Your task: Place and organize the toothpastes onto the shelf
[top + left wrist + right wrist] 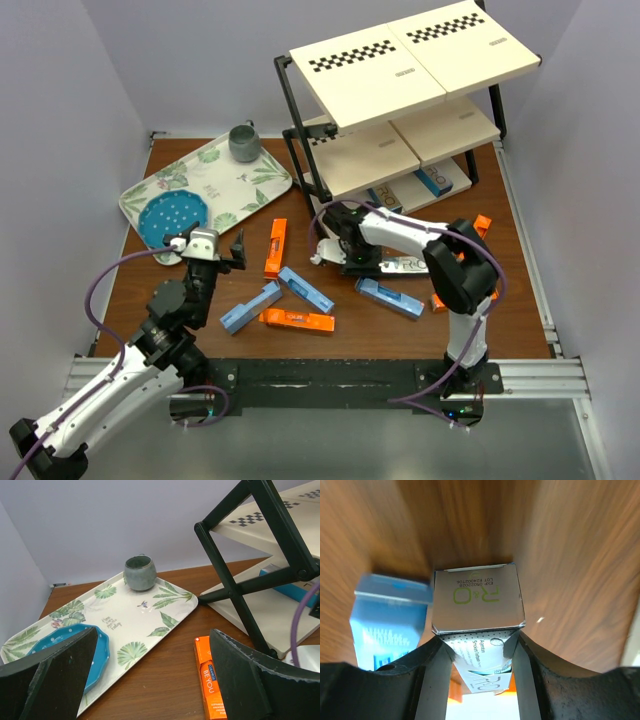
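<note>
The right arm reaches low over the table (pixel 380 338) by the shelf (pixel 420 70), its gripper (pixel 479 639) squeezing a silver box (pixel 477 597), while the left gripper (pixel 153 632) hangs wide open near the tray (pixel 150 612).

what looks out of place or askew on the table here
Nothing looks damaged or spilled. The toothpastes lie scattered at mixed angles on the table before the shelf; one orange carton is partly hidden by the right arm.
</note>
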